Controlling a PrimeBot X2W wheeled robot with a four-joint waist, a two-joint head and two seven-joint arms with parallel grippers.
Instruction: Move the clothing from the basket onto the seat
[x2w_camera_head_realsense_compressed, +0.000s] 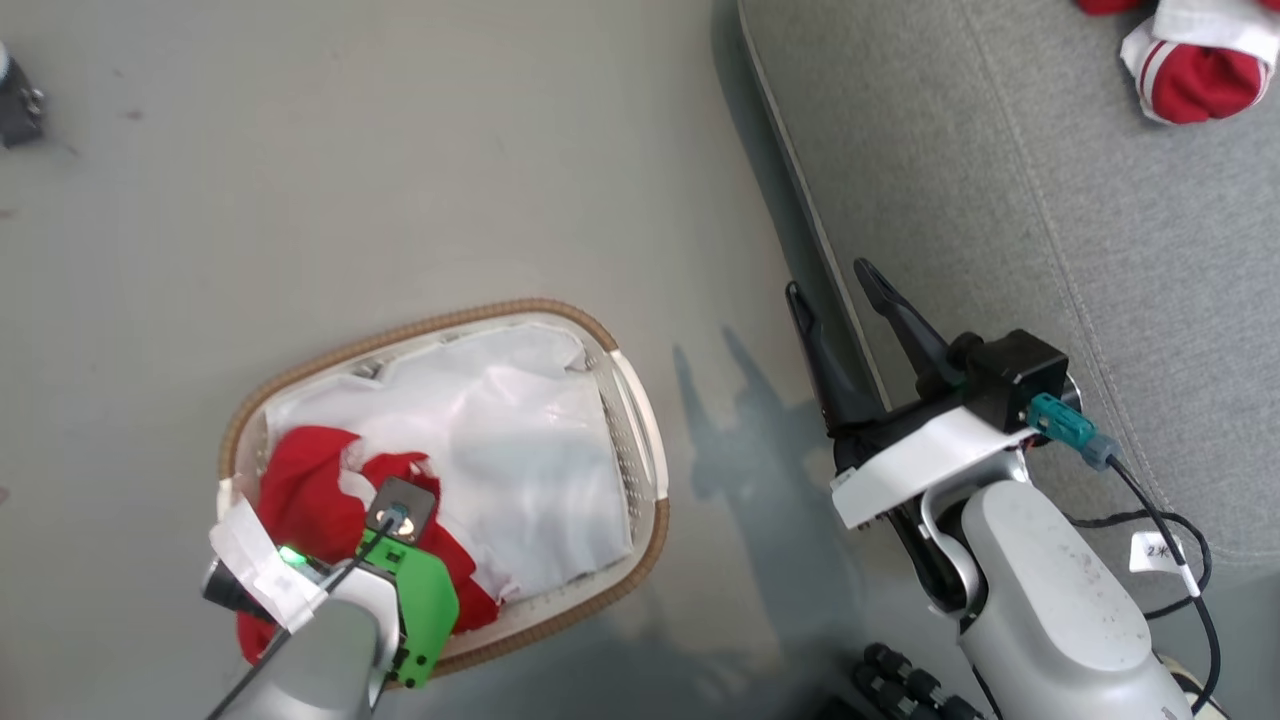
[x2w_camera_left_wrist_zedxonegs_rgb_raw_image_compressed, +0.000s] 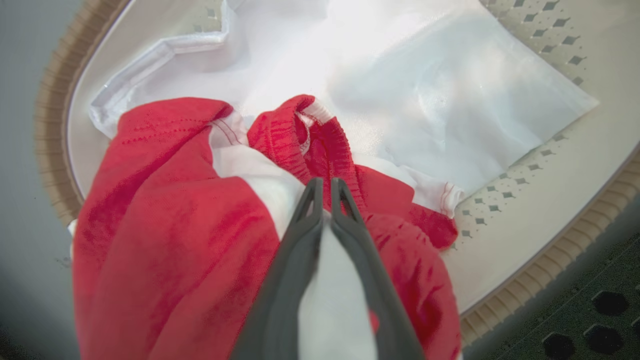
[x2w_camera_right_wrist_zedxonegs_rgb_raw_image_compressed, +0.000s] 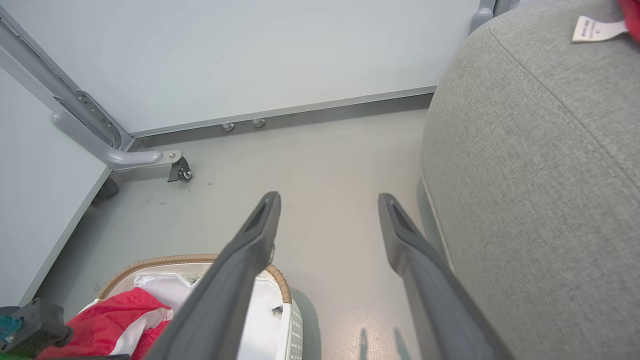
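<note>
The oval white basket (x2w_camera_head_realsense_compressed: 640, 440) with a brown woven rim stands on the floor, and the seat (x2w_camera_head_realsense_compressed: 1050, 200) is to its right. Red clothing (x2w_camera_left_wrist_zedxonegs_rgb_raw_image_compressed: 165, 220) with white trim lies in the basket's near end on the white liner (x2w_camera_left_wrist_zedxonegs_rgb_raw_image_compressed: 425, 90). My left gripper (x2w_camera_left_wrist_zedxonegs_rgb_raw_image_compressed: 325, 186) reaches down into the basket and is shut on a fold of this red and white fabric. In the head view my own wrist hides its fingers. Another red and white garment (x2w_camera_head_realsense_compressed: 1195, 70) lies on the seat. My right gripper (x2w_camera_head_realsense_compressed: 828, 278) hangs open and holds nothing, beside the seat's edge.
A grey floor (x2w_camera_head_realsense_compressed: 400, 180) surrounds the basket. White wall panels with a metal frame and a caster (x2w_camera_right_wrist_zedxonegs_rgb_raw_image_compressed: 180, 172) stand beyond it. A small white tag (x2w_camera_right_wrist_zedxonegs_rgb_raw_image_compressed: 597, 29) lies on the seat. Black cables (x2w_camera_head_realsense_compressed: 1170, 520) trail off my right wrist.
</note>
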